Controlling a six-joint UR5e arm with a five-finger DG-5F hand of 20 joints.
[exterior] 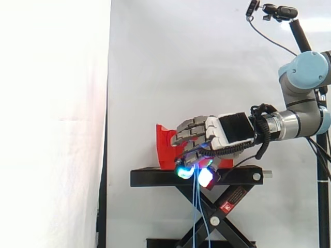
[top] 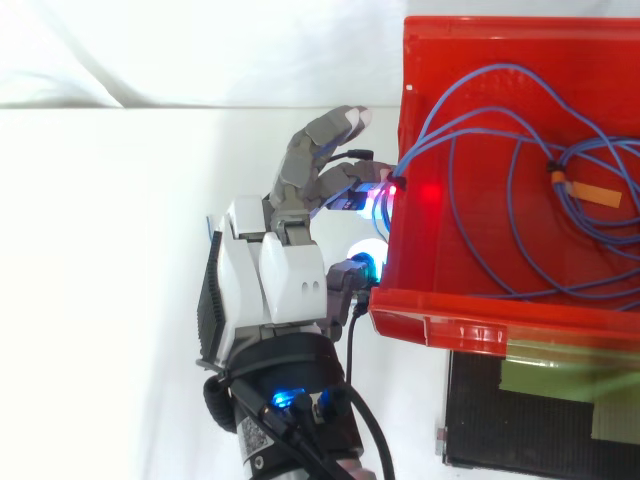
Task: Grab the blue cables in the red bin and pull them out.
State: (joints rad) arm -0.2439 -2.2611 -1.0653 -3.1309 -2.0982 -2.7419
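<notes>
The red bin (top: 470,328) holds several loops of thin blue cables (top: 505,68), bound at the right by an orange tag (top: 592,191). The strands climb over the bin's left wall into my hand (top: 275,278), which sits just outside that wall. In the side view my hand (exterior: 227,129) hangs in front of the red bin (exterior: 165,147) with its fingers still open around the strands. Below the glowing fingertips (exterior: 206,177), the blue cables (exterior: 195,212) hang straight down past the stand.
The bin rests on a black scissor stand (exterior: 155,177), whose top also shows beside the bin from above (top: 530,420). A camera on a black pole (exterior: 279,11) stands at the upper right, behind the arm. A white curtain is the backdrop.
</notes>
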